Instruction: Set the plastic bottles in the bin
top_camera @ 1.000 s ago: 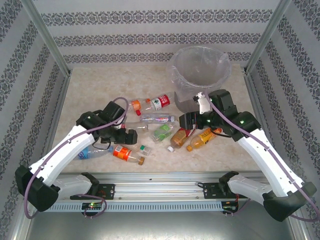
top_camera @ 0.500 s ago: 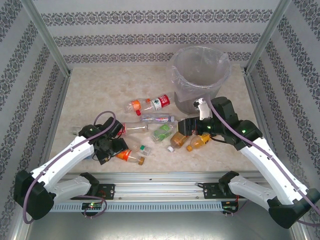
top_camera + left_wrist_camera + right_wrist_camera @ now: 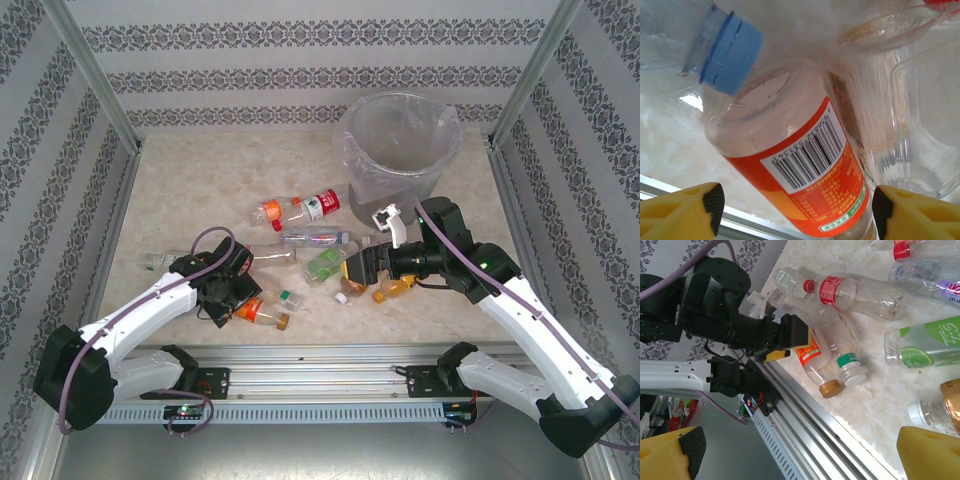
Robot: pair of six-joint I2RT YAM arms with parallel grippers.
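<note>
Left arm (image 3: pixel 130 315): stretched low over the table (image 3: pixel 180 190). The left gripper (image 3: pixel 797 212) has its jaws apart astride an orange-label bottle (image 3: pixel 805 165) near the front rail.
Right arm (image 3: pixel 520 300): elbow bent. The right gripper (image 3: pixel 800 450) is spread wide, empty, over bottles (image 3: pixel 300 209) scattered before the bin (image 3: pixel 365 185).
</note>
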